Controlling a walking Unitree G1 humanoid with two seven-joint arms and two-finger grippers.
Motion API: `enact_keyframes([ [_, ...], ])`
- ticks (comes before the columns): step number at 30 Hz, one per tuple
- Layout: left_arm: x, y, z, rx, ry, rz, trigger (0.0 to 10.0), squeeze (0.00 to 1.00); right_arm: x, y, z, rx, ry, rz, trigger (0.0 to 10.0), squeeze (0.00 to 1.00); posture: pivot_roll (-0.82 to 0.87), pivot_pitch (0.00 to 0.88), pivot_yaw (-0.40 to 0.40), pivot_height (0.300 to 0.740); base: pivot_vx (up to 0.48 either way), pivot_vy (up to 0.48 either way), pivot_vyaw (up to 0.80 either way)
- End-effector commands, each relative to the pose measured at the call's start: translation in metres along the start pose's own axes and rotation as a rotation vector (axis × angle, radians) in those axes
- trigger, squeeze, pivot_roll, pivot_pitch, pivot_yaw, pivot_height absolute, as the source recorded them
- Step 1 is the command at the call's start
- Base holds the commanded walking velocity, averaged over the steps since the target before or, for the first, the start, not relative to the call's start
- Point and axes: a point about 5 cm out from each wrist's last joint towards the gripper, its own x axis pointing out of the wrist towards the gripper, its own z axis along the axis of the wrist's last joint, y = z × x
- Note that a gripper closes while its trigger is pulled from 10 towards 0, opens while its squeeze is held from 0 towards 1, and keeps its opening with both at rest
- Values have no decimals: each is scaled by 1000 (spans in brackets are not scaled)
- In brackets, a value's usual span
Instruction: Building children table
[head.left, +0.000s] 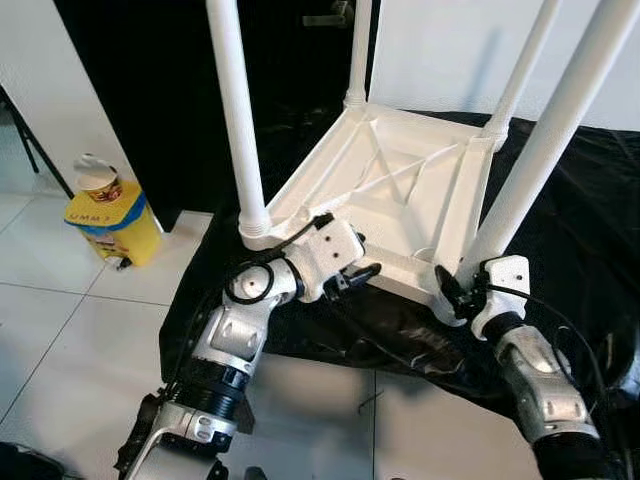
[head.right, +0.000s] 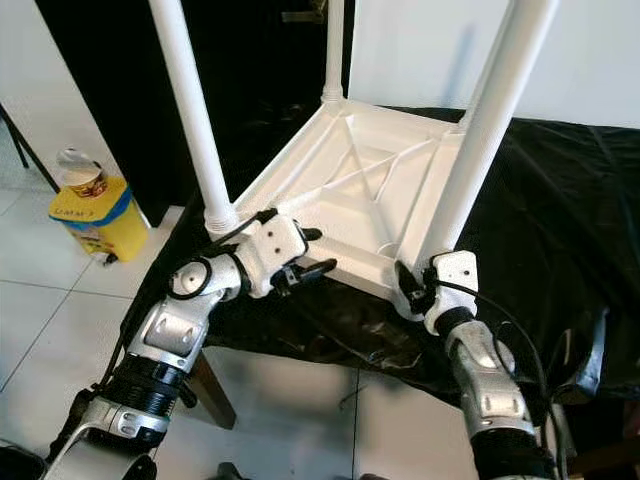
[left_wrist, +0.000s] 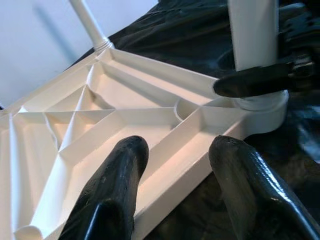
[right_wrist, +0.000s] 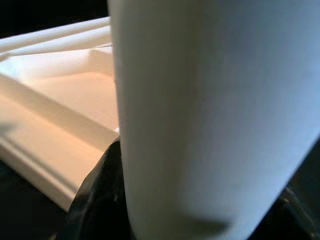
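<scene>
Near edge first: left gripper (head.left: 362, 274) sits at the front rim of the upside-down white table top (head.left: 400, 185), fingers (left_wrist: 112, 190) spread apart, one over the ribbed underside, one outside the rim, straddling the edge without squeezing it. Right gripper (head.left: 452, 293) is at the near right corner, black fingers wrapped around the base of the near right leg (head.left: 545, 140), clamped on it where it meets the socket. Table top lies flat on a black cloth (head.left: 590, 210) spread over a raised surface, all four white legs pointing up. Near left leg (head.left: 237, 120) stands in its corner socket just beside the left wrist. Two far legs rise at the back corners. Yellow bin (head.left: 113, 220) on the tile floor (head.left: 60, 310), well apart to the left.
</scene>
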Motion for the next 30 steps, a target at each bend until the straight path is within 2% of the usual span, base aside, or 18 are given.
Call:
enact_keyframes([
  [1,0,5,-2,-10,0,159,10000,0,-7,-13,-14,-32,78,-97,0,0,-53,11,-46,740,0,0,0],
  [2,1,6,-2,-24,-7,180,10000,0,-7,-12,-16,-25,81,-148,0,0,-54,11,-41,740,0,0,0],
  [3,1,7,-2,-39,-13,205,10000,0,-7,-10,-17,-20,80,-195,3686,0,-54,11,-41,740,0,0,0],
  [4,1,7,-2,-39,-13,205,10000,0,-7,-10,-17,-20,80,-195,3686,0,-54,11,-41,740,0,0,0],
  [5,1,13,-3,-65,-11,269,10000,0,-7,-7,-18,5,77,-308,10000,0,-49,17,-35,740,0,0,0],
  [9,-3,16,-7,-79,2,296,10000,0,-8,-5,-18,26,76,-371,10000,8,-45,21,-31,740,0,0,0],
  [10,-6,16,-9,-86,10,298,10000,0,-9,-3,-18,39,74,-376,10000,1000,-45,22,-30,740,0,0,0],
  [16,-19,19,-20,-101,39,310,10000,0,-15,1,-13,58,34,-351,10000,1000,-43,31,-20,740,0,0,0],
  [17,-26,22,-25,-107,48,319,10000,0,-18,-1,-12,50,17,-346,10000,0,-43,35,-17,740,0,0,0],
  [20,-35,26,-30,-110,63,331,10000,0,-22,-3,-11,29,3,-341,10000,0,-43,38,-13,740,0,0,0],
  [21,-44,31,-36,-108,84,342,10000,0,-25,-6,-10,22,-3,-335,10000,0,-43,41,-10,740,0,0,0],
  [23,-44,31,-36,-108,84,342,10000,0,-25,-6,-10,22,-3,-335,10000,0,-43,41,-10,740,0,0,0],
  [24,-53,36,-41,-106,105,354,10000,0,-28,-9,-10,12,-6,-337,10000,0,-44,45,-7,740,0,0,0],
  [25,-53,36,-41,-106,105,354,10000,0,-28,-9,-10,12,-6,-337,10000,0,-44,45,-7,740,0,0,0],
  [26,-62,41,-47,-101,128,368,10000,0,-29,-13,-10,2,-7,-356,10000,0,-46,50,-2,740,0,0,0],
  [27,-62,41,-47,-101,128,368,10000,0,-29,-13,-10,2,-7,-356,10000,0,-46,50,-2,740,0,0,0],
  [30,-87,53,-56,-87,174,394,10000,0,-35,-30,-7,-24,-20,-462,10000,0,-52,57,7,740,0,0,0],
])
